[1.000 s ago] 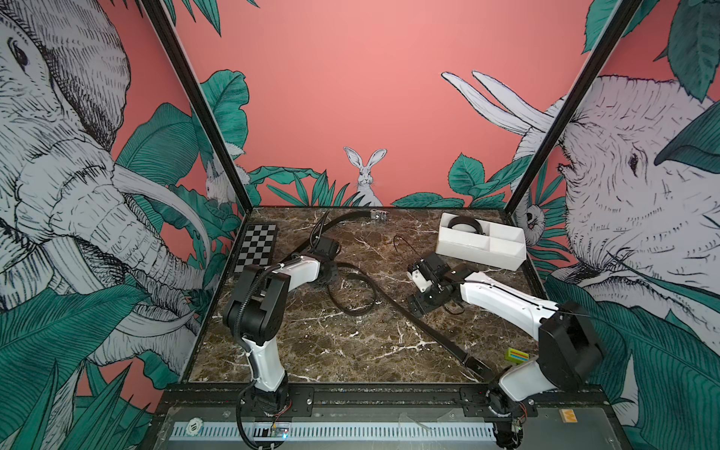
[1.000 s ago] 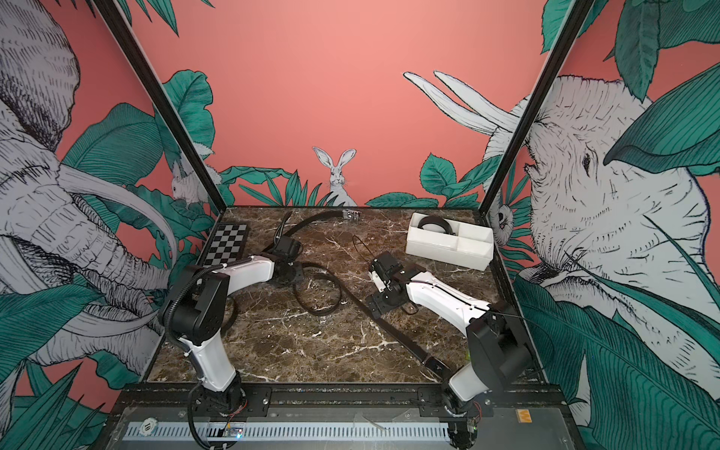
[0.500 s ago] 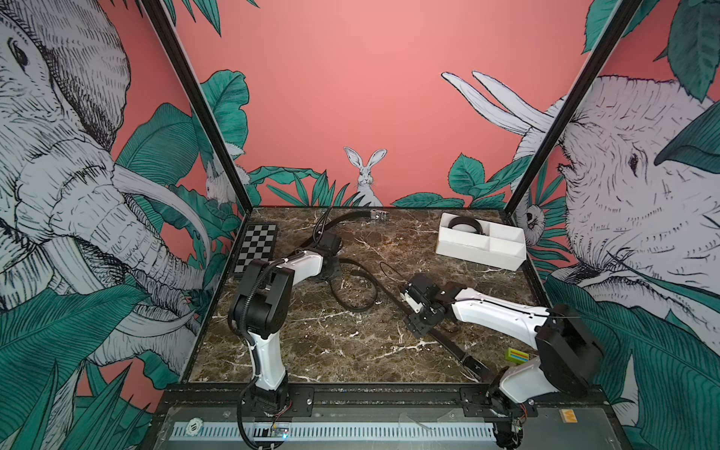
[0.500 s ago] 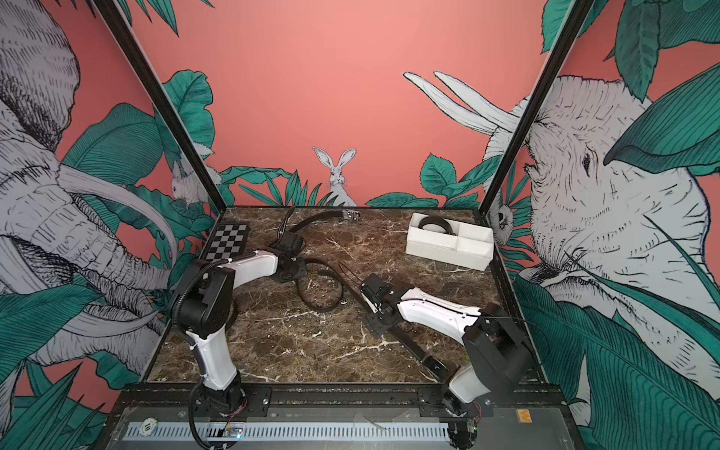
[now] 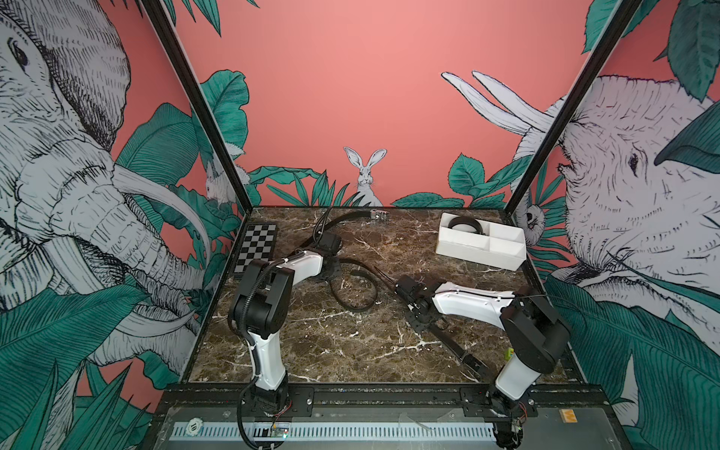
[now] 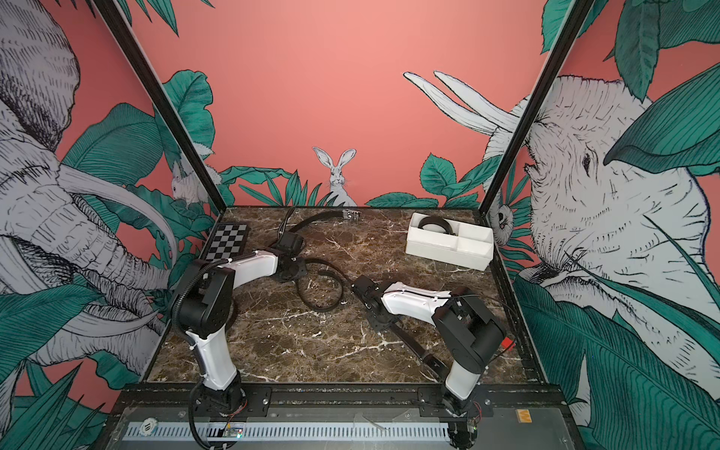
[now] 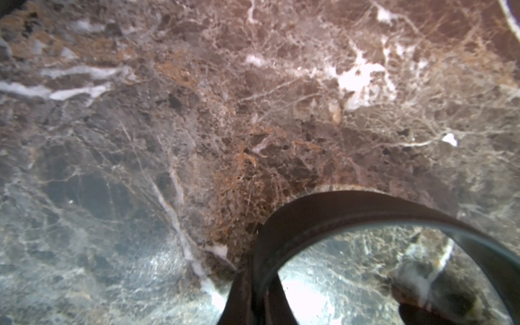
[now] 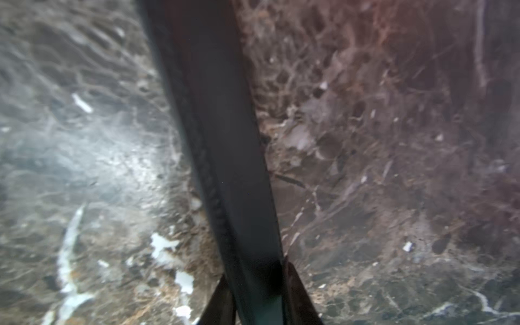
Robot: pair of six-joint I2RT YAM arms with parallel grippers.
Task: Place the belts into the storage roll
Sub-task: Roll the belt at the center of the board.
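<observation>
A white storage roll (image 5: 478, 254) (image 6: 448, 255) stands at the back right with one black belt (image 5: 463, 225) coiled in a compartment. A second belt (image 5: 343, 218) curves along the back edge, its buckle (image 5: 378, 215) against the wall. A third belt (image 5: 354, 306) (image 6: 316, 307) loops mid-table. My left gripper (image 5: 331, 269) (image 7: 257, 298) is shut on that loop (image 7: 351, 205). A straight strap (image 5: 463, 352) (image 8: 219, 140) runs from beside the loop to the front right. My right gripper (image 5: 416, 317) (image 8: 257, 298) is low on the table, shut on this strap.
A black-and-grey checkered board (image 5: 257, 249) lies at the back left. A small green-yellow item (image 5: 508, 353) sits by the right arm's base. The enclosure walls and black corner posts (image 5: 545, 156) close in the marble table (image 5: 311, 350).
My right arm has come toward the front and down along the straight strap, and its jaws have gone from wide open to shut on it. The left arm has stayed put.
</observation>
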